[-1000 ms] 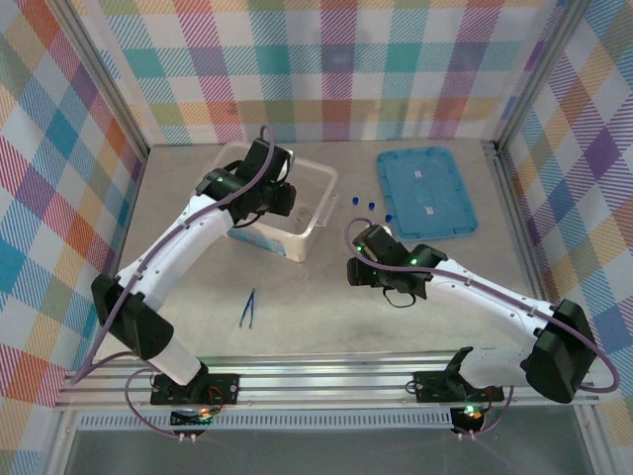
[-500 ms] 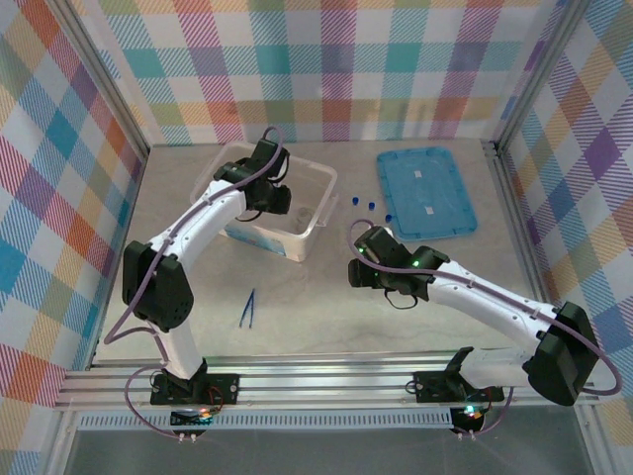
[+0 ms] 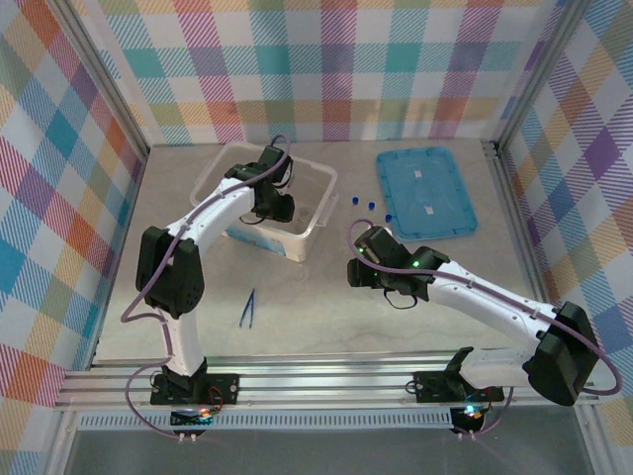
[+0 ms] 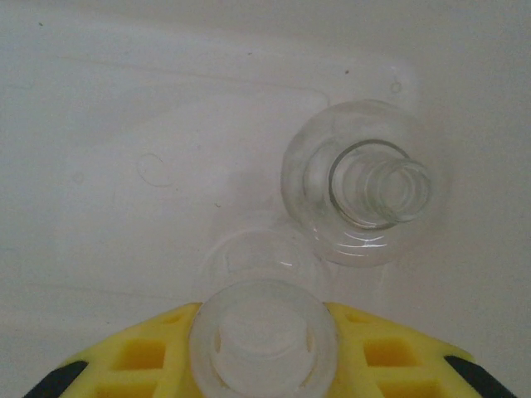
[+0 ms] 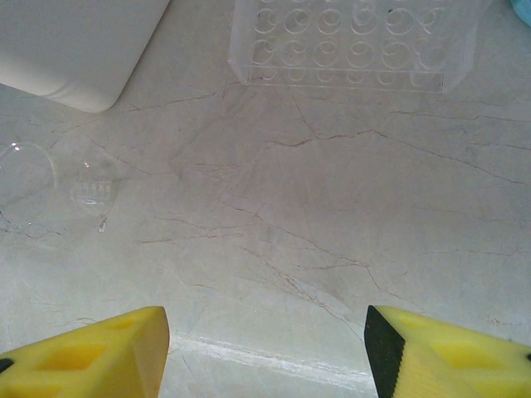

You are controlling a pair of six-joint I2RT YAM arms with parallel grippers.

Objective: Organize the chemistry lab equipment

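Note:
My left gripper [image 3: 274, 206] reaches down inside the translucent box [image 3: 300, 243]. In the left wrist view its yellow fingers [image 4: 149, 356] are shut on a tiny clear cup [image 4: 264, 336], held just above the box floor. A round clear glass flask [image 4: 365, 195] lies on that floor beyond the cup, its neck towards the camera. My right gripper [image 3: 368, 269] hovers open over bare table, with nothing between its fingers [image 5: 99, 352]. Dark blue tweezers [image 3: 247, 307] lie on the table in front of the box. Thin tubes with blue caps [image 3: 372, 205] stand in a clear rack [image 5: 357, 41].
A flat blue lid [image 3: 427, 193] lies at the back right. A clear glass piece [image 5: 33, 186] lies on the table left of my right gripper, near the box corner [image 5: 75, 50]. Checked walls close in the table on three sides.
My left arm has swung its elbow inward and the gripper has moved slightly nearer inside the box. The right arm has not moved.

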